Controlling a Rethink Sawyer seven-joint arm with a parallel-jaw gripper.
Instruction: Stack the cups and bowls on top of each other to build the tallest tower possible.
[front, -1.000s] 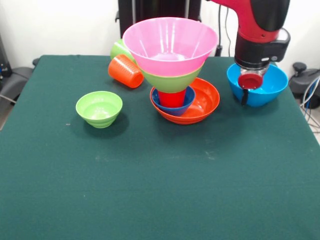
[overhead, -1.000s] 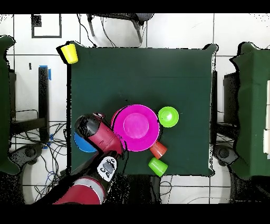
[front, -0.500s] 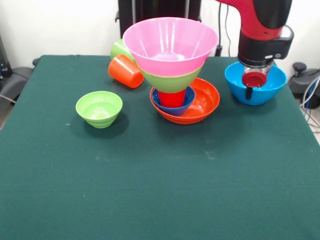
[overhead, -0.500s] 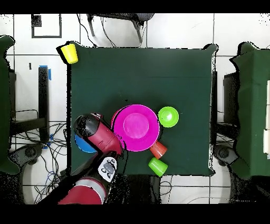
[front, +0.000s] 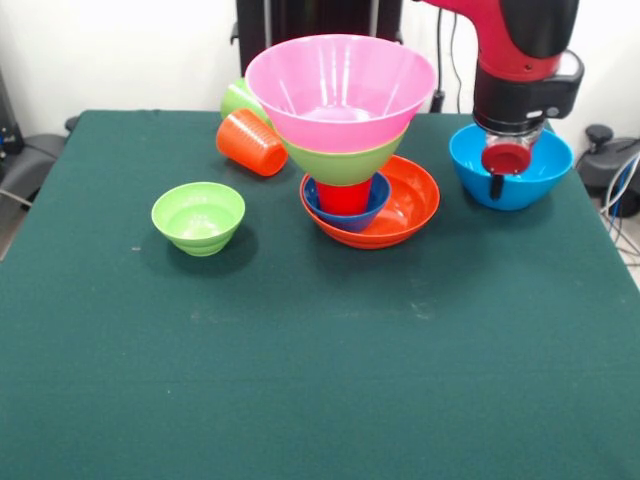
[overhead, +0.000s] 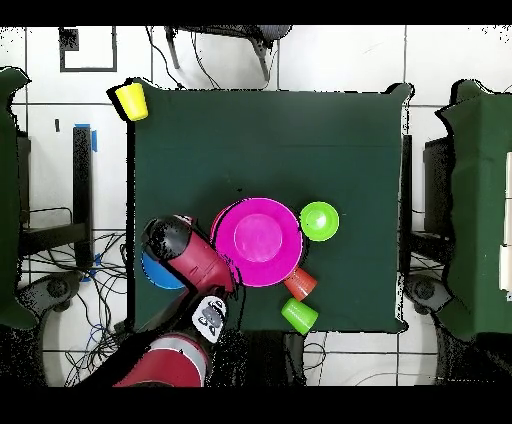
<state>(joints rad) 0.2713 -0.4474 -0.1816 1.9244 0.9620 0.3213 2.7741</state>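
Note:
The tower stands at the table's far middle: a wide orange bowl (front: 405, 205) as base, a small dark blue bowl (front: 345, 212), a red cup (front: 343, 197), a large green bowl (front: 345, 162) and the huge pink bowl (front: 340, 90) on top. My gripper (front: 505, 172) hangs straight down into the large blue bowl (front: 525, 180) to the right of the tower. An orange cup (front: 252, 142) lies on its side left of the tower, with a light green cup (front: 238, 97) behind it. A small green bowl (front: 198, 216) stands alone. A yellow cup (overhead: 131, 101) sits at a table corner.
In the overhead view my arm (overhead: 195, 262) covers most of the blue bowl (overhead: 155, 272) and lies close beside the pink bowl (overhead: 258, 241). The green table (front: 320, 380) ends just right of the blue bowl. Chairs and cables surround the table.
My gripper has hardly moved over the blue bowl. The bowl and the tower have not moved.

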